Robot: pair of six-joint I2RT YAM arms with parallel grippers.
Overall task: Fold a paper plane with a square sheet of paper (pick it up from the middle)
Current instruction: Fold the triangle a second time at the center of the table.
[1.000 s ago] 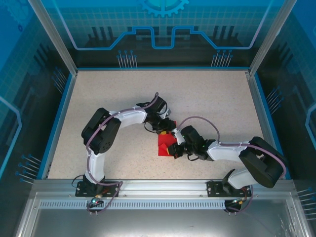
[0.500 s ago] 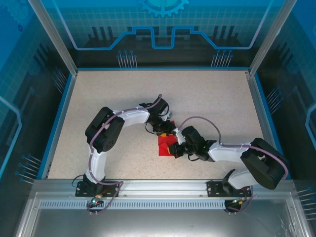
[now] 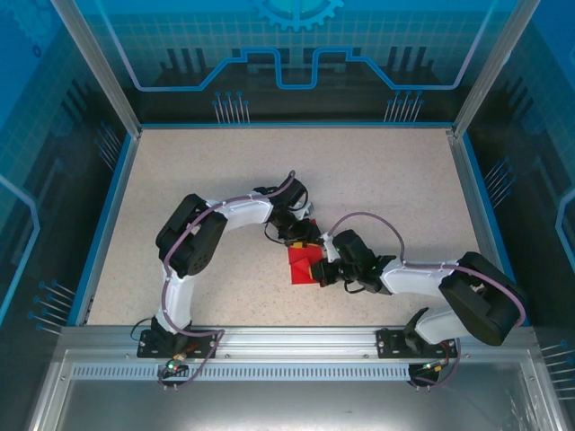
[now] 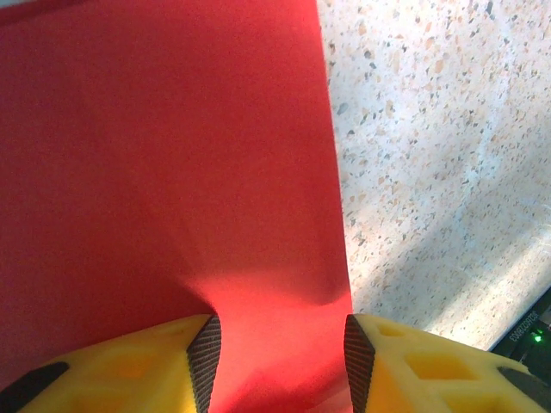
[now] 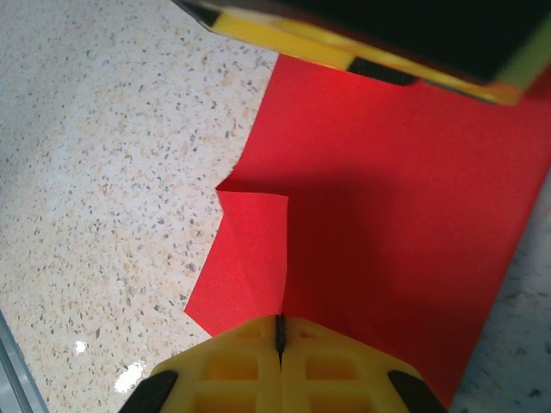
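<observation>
While the left gripper (image 4: 277, 348), jaws parted, pins the thin bright red square sheet of paper (image 3: 300, 267) near the speckled table's (image 3: 225, 180) middle, the right gripper (image 5: 280, 330), clamped on a folded flap (image 5: 250, 258) at its 3 o'clock edge, has eased toward 3 o'clock: early creasing

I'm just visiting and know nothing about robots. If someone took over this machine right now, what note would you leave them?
The left fingers stand apart, tips down on the square sheet of paper at its far side.
The right fingers are shut at the crease of a small folded flap; whether they pinch it is unclear.
The sheet lies on the table between the arms.
Done: one corner flap folded.
Left: no dart shape yet, so most folds remain.
</observation>
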